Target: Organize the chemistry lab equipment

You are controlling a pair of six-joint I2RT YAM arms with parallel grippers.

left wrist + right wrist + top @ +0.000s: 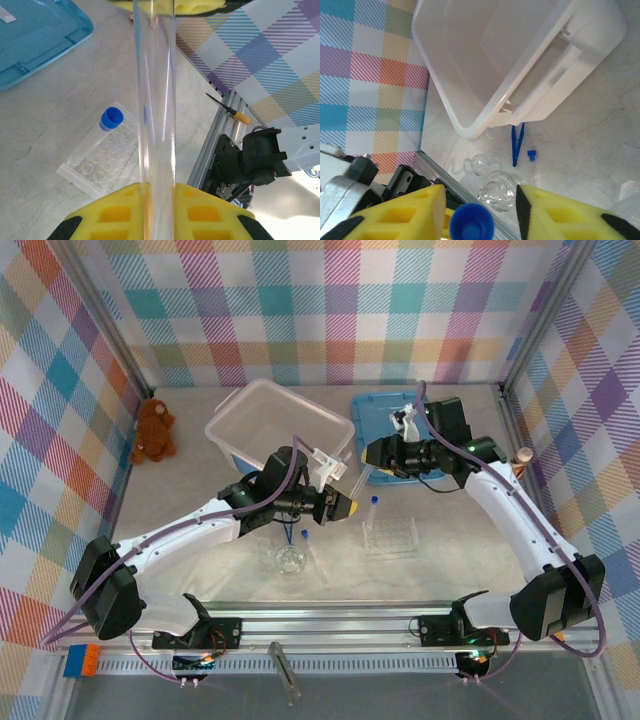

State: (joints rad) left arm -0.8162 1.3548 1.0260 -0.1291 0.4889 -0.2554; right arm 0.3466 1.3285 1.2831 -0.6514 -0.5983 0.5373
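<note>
My left gripper [157, 187] [345, 506] is shut on a slim clear test tube [156, 95], which runs straight out from its yellow pads. My right gripper [480, 191] [372, 452] stands open around that tube's blue cap [471, 223], with a gap on each side. A second blue-capped tube [111, 119] [373, 503] stands in the clear tube rack [102, 165] [388, 537]. Another capped tube [532, 156] lies flat beside the dark-blue tweezers [516, 145]. Small round clear glassware [500, 191] [290, 560] sits near the front rail.
A clear plastic bin [280, 425] [510, 60] stands at the back centre, its blue lid [385, 435] [40, 40] to the right. A teddy bear [153, 430] sits far left, a brown bottle-shaped object [520, 458] far right. A screwdriver [231, 110] lies on the rail.
</note>
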